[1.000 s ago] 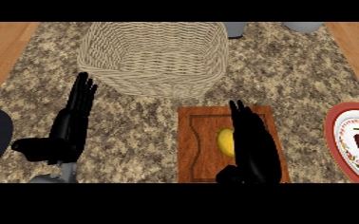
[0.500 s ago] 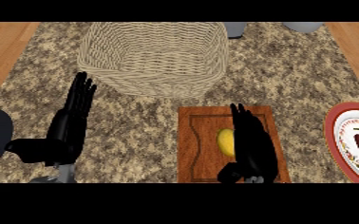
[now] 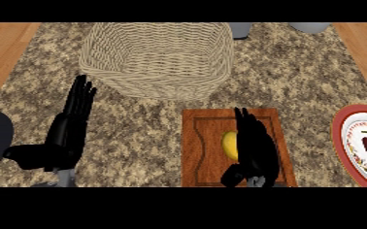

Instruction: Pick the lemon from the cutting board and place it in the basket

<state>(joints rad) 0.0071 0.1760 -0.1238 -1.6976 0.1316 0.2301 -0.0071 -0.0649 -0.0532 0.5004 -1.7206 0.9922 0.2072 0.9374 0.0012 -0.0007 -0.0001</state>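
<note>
Lemon, small, yellow, oval [image 3: 229, 144]: lies on the brown wooden cutting board [image 3: 202, 150], half hidden beside my right hand [image 3: 254, 148], fingers straight, not yet closed round it. Step: grasp. Next I judge a curl, then a lift toward the woven wicker basket [image 3: 159, 58]. Left hand [image 3: 66, 131] rests open at the left.

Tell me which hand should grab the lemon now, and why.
The right hand. It is already over the cutting board, fingers straight, right beside the lemon. The left hand rests open on the counter, well off the board.
</note>
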